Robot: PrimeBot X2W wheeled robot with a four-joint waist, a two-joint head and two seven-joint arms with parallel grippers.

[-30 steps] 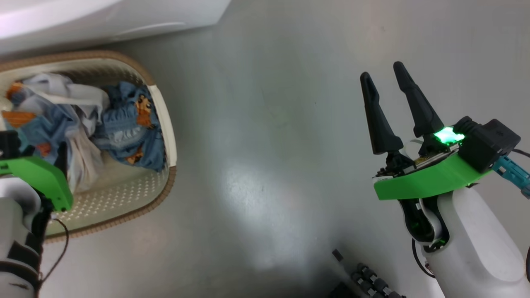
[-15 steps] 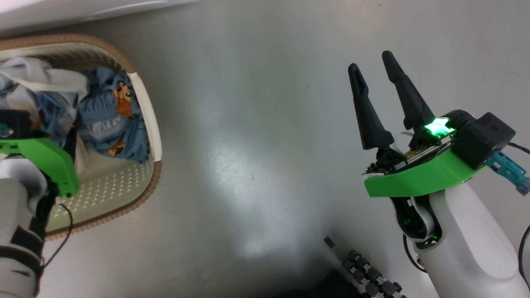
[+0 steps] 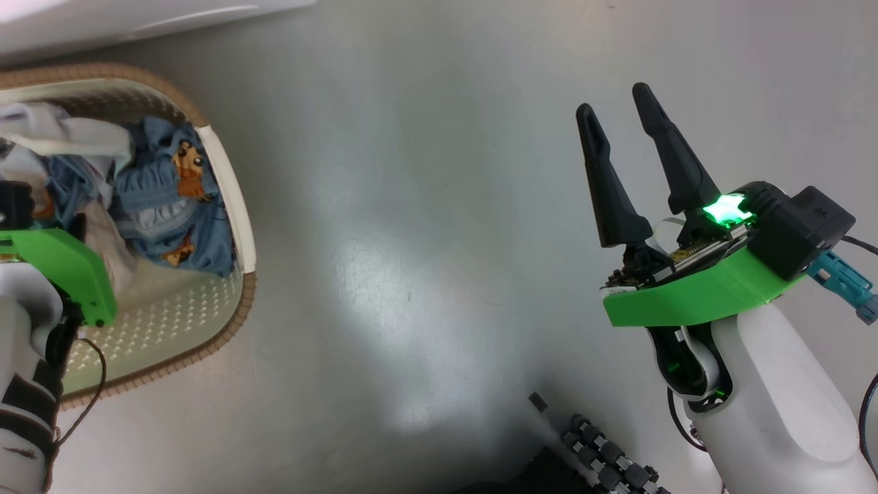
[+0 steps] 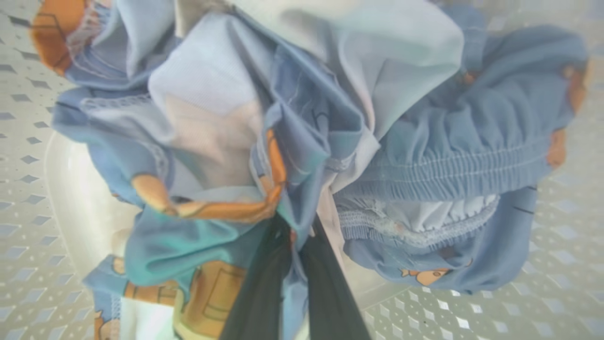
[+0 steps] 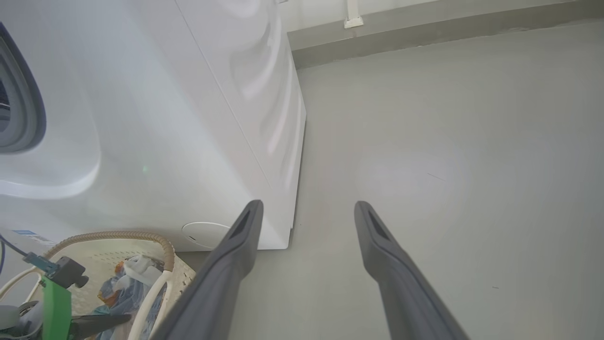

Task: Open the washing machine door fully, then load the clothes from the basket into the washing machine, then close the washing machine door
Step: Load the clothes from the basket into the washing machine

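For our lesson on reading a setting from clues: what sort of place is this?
Probably a laundry area: a white washing machine stands on a bare grey floor, with a basket of clothes close by.

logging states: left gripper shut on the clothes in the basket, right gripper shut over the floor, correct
No: the right gripper is open over the floor, as the head view shows. The left gripper is shut on the clothes in the basket.
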